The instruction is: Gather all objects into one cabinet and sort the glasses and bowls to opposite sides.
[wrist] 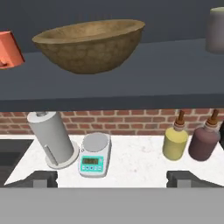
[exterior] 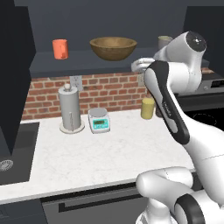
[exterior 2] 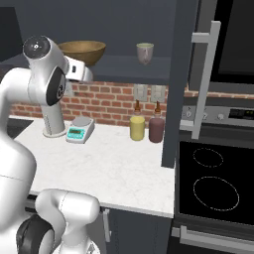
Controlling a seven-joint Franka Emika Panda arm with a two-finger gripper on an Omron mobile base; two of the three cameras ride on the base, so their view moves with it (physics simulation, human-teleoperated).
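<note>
Claw (wrist: 112, 178) spread wide, holding nothing, facing the dark slate shelf (wrist: 131, 85). Big brown wooden bowl (wrist: 89, 43) sits dead ahead above its tips, between the orange cup (wrist: 9, 49) far left and the grey-beige mug (wrist: 215, 29) far right. Next, I'd say: shift the bowl away from both cups, gripping 1 rim wall squarely.

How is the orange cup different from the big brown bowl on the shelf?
The orange cup is small and narrow; the brown bowl is much wider. The cup is plain bright orange, while the bowl looks like grainy wood. The cup stands at the shelf's left end, the bowl nearer the middle. Both sit upright on the same dark shelf, apart from each other.
</note>
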